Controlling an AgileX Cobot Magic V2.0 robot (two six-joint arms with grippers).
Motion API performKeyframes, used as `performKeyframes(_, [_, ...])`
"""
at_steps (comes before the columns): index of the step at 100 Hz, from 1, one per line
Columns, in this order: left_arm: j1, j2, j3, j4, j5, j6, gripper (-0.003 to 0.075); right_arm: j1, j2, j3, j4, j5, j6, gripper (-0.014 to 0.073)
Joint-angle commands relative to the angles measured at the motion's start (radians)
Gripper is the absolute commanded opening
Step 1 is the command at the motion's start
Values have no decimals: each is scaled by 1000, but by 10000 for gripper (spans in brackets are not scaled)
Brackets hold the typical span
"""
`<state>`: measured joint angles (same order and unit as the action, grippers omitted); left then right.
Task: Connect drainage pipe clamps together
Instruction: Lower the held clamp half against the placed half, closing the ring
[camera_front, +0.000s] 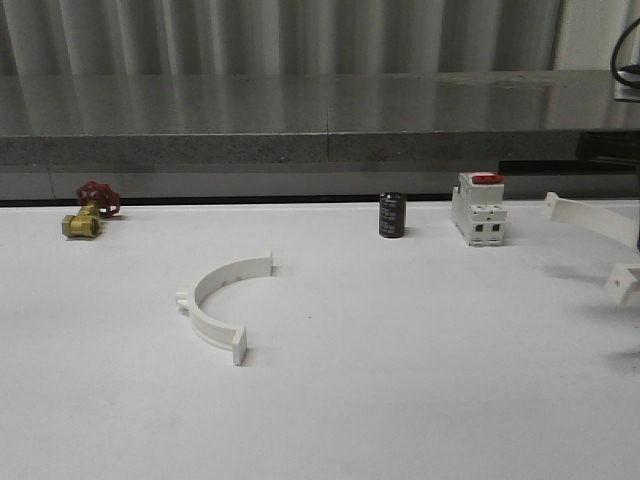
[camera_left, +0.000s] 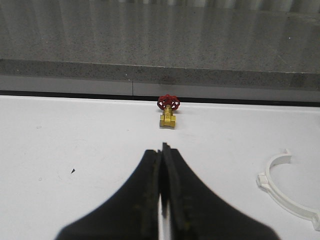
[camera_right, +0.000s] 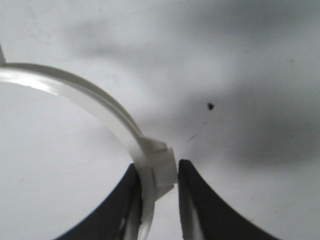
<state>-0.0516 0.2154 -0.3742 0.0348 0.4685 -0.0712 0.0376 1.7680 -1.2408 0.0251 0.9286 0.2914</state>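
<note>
One white drainage pipe clamp (camera_front: 215, 300) lies flat on the white table, left of centre, its open side facing right; in the left wrist view this half-ring (camera_left: 280, 192) is off to the side of my fingers. A second clamp (camera_front: 595, 218) hangs above the table at the far right edge and casts shadows below. My right gripper (camera_right: 157, 172) is shut on that clamp (camera_right: 100, 102), pinching it at its small outer lug. My left gripper (camera_left: 162, 150) is shut with nothing in it, over bare table, pointing towards the valve.
A brass valve with a red handwheel (camera_front: 88, 210) sits at the back left (camera_left: 168, 111). A black cylinder (camera_front: 392, 215) and a white boxy breaker with a red top (camera_front: 478, 208) stand at the back right. A grey ledge (camera_front: 320, 150) runs behind the table.
</note>
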Motion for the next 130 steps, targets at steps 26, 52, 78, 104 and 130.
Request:
performKeyframes(26, [1,9,-28,-7,-69,1,-21,267,-71,-28,27,14,196,17])
performKeyframes(52, [1,9,-28,-7,-69,1,-21,402,1,-144,10,6,316,17])
performKeyframes(78, [1,9,-28,-7,-69,1,-21,522,143,-327,-91,46,507,17])
performKeyframes(104, [1,9,-28,-7,-69,1,-21,585,248,-411,-111,51,566,17])
performKeyframes(130, [1,9,-28,-7,-69,1,-21,599,306,-457,-111,51,619,17])
